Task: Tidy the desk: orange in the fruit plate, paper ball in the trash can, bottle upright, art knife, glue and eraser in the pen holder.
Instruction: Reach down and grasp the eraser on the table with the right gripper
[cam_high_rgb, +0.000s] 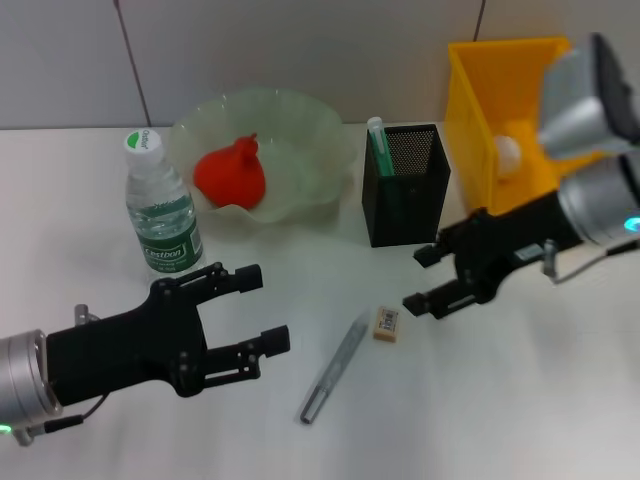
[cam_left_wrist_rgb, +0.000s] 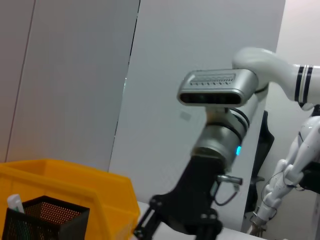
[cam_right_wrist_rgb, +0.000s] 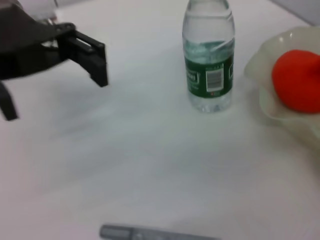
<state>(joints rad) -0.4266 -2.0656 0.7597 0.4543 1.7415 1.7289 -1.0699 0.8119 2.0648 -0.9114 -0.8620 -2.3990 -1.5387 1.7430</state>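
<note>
The eraser (cam_high_rgb: 387, 324) lies beside the art knife (cam_high_rgb: 334, 369), between my left gripper (cam_high_rgb: 262, 308) and right gripper (cam_high_rgb: 424, 280); both have fingers apart, holding nothing.

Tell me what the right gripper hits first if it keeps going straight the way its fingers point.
The right gripper, fingers open, points toward the robot's left across the table. The eraser lies just ahead and slightly nearer the robot, likely first; the art knife lies beyond. Its height above the table is unclear.

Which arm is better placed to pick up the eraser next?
Probably the right. The right gripper, open, hovers just beside the eraser and near the pen holder. The left gripper is farther away.
</note>
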